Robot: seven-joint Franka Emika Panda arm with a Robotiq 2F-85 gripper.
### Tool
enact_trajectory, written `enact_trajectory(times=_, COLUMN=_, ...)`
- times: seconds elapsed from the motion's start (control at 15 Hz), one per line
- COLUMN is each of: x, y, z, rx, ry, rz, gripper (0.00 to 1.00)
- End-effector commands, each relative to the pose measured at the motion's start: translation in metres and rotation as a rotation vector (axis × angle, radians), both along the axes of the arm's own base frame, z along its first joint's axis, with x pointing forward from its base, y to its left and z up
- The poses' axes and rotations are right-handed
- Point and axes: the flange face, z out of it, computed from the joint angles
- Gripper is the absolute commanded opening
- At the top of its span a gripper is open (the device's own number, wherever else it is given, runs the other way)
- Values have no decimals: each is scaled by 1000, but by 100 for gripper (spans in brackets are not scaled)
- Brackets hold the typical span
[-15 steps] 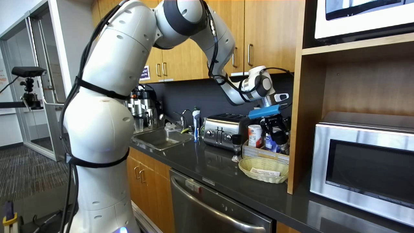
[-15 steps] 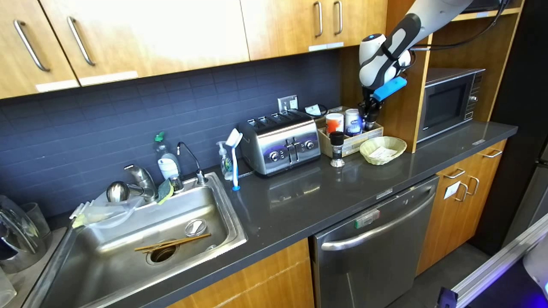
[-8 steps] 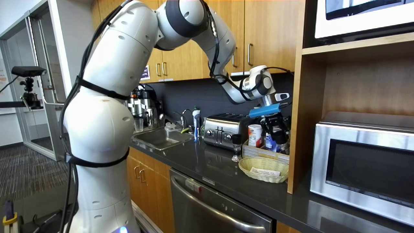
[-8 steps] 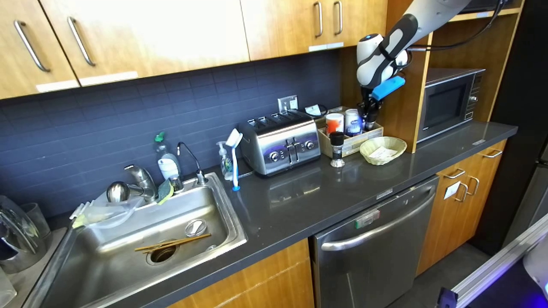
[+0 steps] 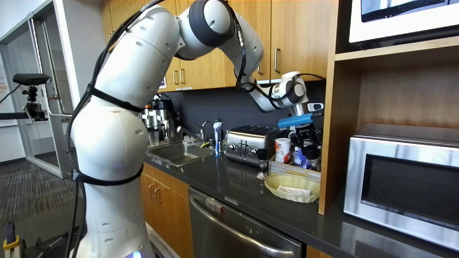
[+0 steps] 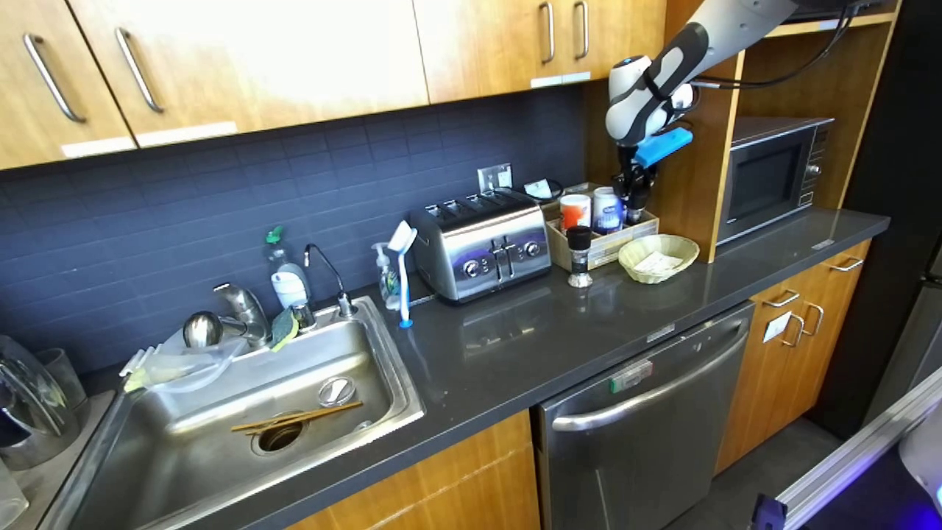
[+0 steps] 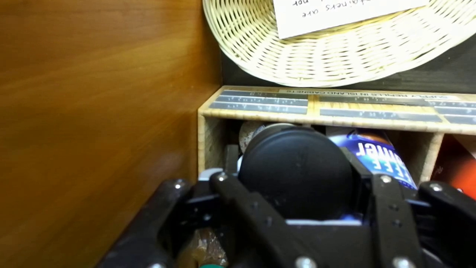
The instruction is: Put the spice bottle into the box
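Both exterior views bright, mostly sharp; glossy counter mirrors toaster. In an exterior view, cupboard nr. blown out up top. In an exterior view, btm-edge lamp glares blue-white. Wrist view: paper v. bright; gripper v. dark, detail muddy, w/ tiny glints on screws; panel soft, warm, w/ faint sheen.

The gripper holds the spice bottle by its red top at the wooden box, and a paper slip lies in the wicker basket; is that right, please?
Not quite: the top is black, as the wrist view shows. The gripper holds the spice bottle by it at the wooden box, and a paper slip lies in the wicker basket.
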Motion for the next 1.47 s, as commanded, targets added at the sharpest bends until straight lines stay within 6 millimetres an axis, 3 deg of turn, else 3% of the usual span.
enact_trajectory(times=0.0, x=13, y=-2, z=-1, rx=29, ry=14, rz=-5, gripper=40)
enact_trajectory(times=0.6, x=16, y=-2, z=0, rx=37, ry=23, rz=-15, gripper=40)
enact_trajectory(times=0.67, x=16, y=-2, z=0, rx=38, ry=23, rz=-16, gripper=83)
enact_trajectory(times=0.73, x=16, y=-2, z=0, rx=39, ry=24, rz=-16, gripper=91)
enact_trajectory(times=0.93, x=17, y=-1, z=-1, rx=53, ry=20, rz=-19, gripper=100)
enact_trajectory(times=1.4, x=17, y=1, z=-4, rx=60, ry=20, rz=-21, gripper=100)
